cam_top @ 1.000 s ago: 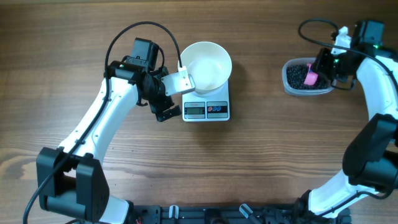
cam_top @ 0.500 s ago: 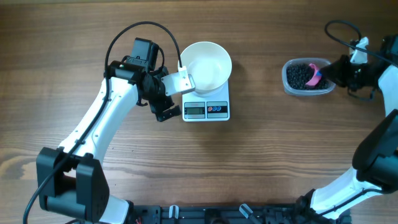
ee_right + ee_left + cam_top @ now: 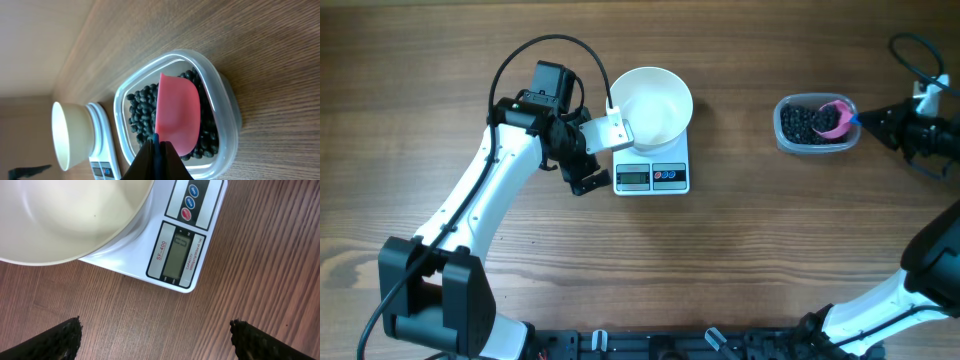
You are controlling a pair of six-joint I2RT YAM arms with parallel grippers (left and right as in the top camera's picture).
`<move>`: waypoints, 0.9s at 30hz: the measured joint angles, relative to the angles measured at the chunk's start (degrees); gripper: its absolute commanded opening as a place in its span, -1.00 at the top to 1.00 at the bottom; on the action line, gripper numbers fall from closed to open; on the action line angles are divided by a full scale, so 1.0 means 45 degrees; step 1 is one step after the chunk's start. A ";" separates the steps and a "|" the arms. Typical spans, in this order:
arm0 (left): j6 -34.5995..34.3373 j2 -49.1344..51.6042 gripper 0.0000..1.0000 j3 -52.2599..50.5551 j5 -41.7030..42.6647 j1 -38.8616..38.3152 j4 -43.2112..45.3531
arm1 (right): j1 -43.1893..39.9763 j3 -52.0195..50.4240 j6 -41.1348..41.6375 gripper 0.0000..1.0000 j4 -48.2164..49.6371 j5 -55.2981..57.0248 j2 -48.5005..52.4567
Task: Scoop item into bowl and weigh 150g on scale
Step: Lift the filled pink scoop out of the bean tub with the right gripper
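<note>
Bench is wood grain, bowl glossy white, scale smooth plastic, tub clear plastic, scoop matt pink.

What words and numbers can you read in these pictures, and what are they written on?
"SF-400": red letters on the scale, beside its display.
"0": the number showing on the display.
Small print along the display's other edge: too small to read.
Marks on the three round buttons: too small to read.
No writing shows on the bowl, the tub or the pink scoop.
</note>
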 measured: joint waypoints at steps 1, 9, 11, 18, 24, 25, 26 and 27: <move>0.0000 0.0000 -1.00 0.0000 0.0000 0.0000 0.0000 | -0.0107 -0.0005 0.0000 0.82 -0.0010 -0.0141 0.0000; 0.0000 0.0000 -1.00 0.0005 0.0005 0.0000 0.0000 | -0.0811 -0.0010 0.0029 0.80 -0.0034 -0.1477 0.0000; 0.0000 0.0000 -1.00 0.0000 0.0000 0.0000 0.0000 | -0.0811 -0.0010 0.0063 0.80 -0.0039 -0.1715 0.0000; 0.0000 0.0000 -1.00 0.0005 0.0000 0.0000 0.0000 | -0.0811 -0.0010 0.0107 0.80 -0.0039 -0.2633 0.0000; 0.0000 0.0000 -1.00 0.0000 0.0000 0.0000 0.0000 | -0.0811 -0.0010 0.0107 0.80 -0.0039 -0.3274 0.0000; 0.0000 0.0000 -1.00 0.0000 0.0000 0.0000 0.0000 | -0.0811 -0.0010 0.0107 0.80 -0.0039 -0.3463 0.0000; 0.0000 0.0000 -1.00 0.0005 0.0000 0.0000 0.0000 | -0.0811 -0.0010 0.0102 0.80 -0.0034 -0.3594 0.0000; 0.0000 0.0000 -1.00 0.0005 0.0000 0.0000 0.0000 | -0.0811 -0.0010 0.0107 0.81 -0.0029 -0.3798 0.0000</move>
